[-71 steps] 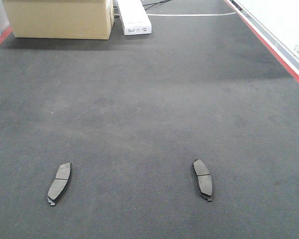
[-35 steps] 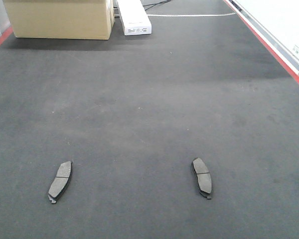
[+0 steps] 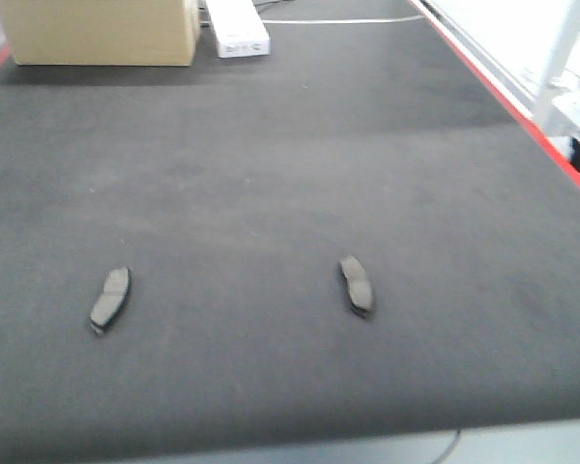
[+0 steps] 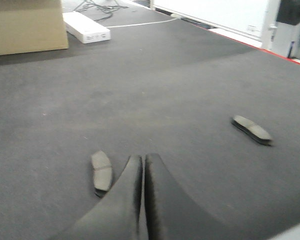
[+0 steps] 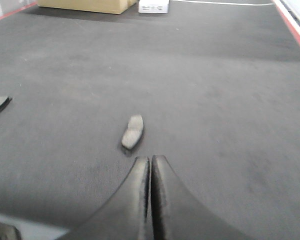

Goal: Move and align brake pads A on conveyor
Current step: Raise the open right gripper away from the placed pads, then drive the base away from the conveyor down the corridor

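Left tool [image 4: 142,159] and right tool [image 5: 150,160] are pinched shut, empty. The brake pads [image 3: 357,284] look stiff and dense; grip across the narrow width.

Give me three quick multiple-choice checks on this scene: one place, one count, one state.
1. In the front view, where is the cardboard box?
A) far end, left side
B) near edge, right side
C) between the pads

2. How many brake pads lie on the conveyor in the front view?
A) one
B) two
C) four

3. How is the left hand?
A) wide open
B) shut, empty
C) shut on a pad

Answers:
1 A: the box stands at the belt's far end, on the left.
2 B: one pad lies left, one right.
3 B: the fingers meet with nothing between them, and the nearest pad lies beside them on the belt.
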### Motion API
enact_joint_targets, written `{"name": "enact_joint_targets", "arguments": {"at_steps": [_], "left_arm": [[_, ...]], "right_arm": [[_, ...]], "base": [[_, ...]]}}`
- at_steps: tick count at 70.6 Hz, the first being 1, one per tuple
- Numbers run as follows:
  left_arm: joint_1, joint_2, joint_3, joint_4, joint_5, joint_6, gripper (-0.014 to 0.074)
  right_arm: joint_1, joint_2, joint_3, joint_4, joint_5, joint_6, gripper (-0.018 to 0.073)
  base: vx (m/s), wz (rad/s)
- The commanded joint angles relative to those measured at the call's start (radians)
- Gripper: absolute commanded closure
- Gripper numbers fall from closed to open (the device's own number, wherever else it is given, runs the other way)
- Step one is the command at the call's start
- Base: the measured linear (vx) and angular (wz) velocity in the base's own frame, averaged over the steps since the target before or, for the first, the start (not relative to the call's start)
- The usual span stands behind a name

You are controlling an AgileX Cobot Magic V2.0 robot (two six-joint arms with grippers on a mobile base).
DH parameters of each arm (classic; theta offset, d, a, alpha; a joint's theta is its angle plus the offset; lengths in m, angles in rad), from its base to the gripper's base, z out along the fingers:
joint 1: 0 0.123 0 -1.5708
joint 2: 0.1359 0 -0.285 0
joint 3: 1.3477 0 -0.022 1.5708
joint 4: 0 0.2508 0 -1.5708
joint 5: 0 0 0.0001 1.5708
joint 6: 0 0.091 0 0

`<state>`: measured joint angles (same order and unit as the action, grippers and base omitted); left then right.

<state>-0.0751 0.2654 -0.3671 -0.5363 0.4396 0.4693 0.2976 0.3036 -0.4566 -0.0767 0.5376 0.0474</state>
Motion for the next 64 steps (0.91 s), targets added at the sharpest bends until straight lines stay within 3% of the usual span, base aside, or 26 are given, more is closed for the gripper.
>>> {"name": "enact_joint_targets", "arguments": {"at_steps": [1,39,64], "left_arm": [[-0.007,0.007,-0.026,-0.017,-0.059,0.001,0.0603],[-0.007,0.007,-0.026,-0.017,-0.059,0.001,0.0603],[-0.007,0.007,-0.026,-0.017,-0.059,0.001,0.0603]], "right_arm": [[-0.003,0.009,-0.028,-0.008,-0.072,0.001,0.0568],[-0.003,0.009,-0.028,-0.008,-0.073,0.002,0.0568],[-0.003,0.009,-0.028,-0.008,-0.073,0.002,0.0568]], "base": [[-0.27,-0.2],[-0.3,-0.13],[-0.29,-0.52]]}}
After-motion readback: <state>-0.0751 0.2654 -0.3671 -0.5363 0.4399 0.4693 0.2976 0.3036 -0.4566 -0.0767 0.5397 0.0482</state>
